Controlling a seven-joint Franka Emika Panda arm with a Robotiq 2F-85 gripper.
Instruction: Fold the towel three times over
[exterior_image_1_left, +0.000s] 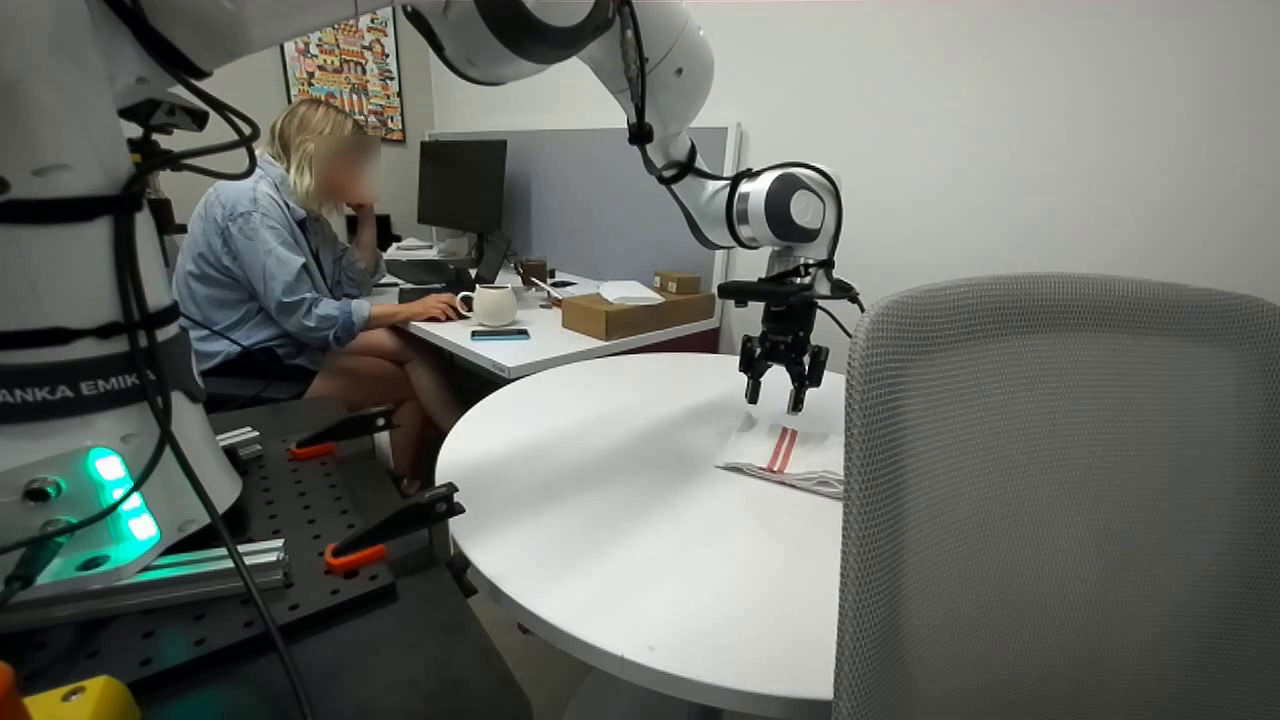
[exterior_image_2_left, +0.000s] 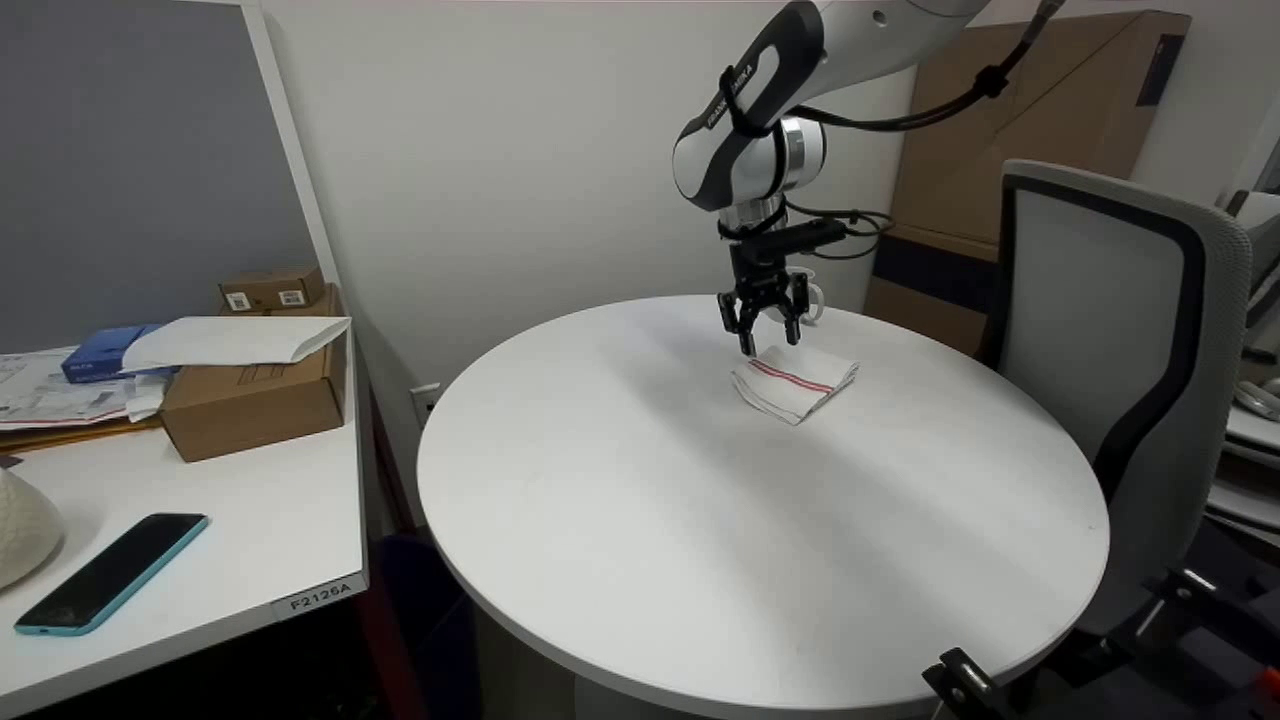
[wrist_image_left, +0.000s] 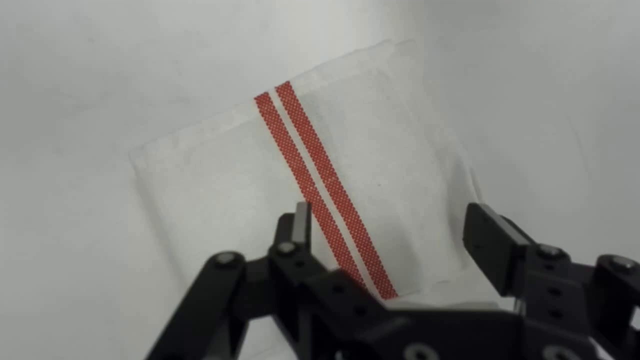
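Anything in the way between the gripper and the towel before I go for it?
Nothing visible. In the wrist view, the towel lies uncovered beneath the open gripper; both exterior views show no object between them either. The chair hides part of the towel in an exterior view, but only from the foreground.

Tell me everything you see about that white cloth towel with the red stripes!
The thin white cloth towel with two parallel red stripes looks woven, with a hem-like band along one edge and a few soft wrinkles. It's folded into a roughly four-sided packet; layered edges show in both exterior views. It lies flat on the round white table. The open black two-fingered gripper hangs above it, seemingly not touching it.
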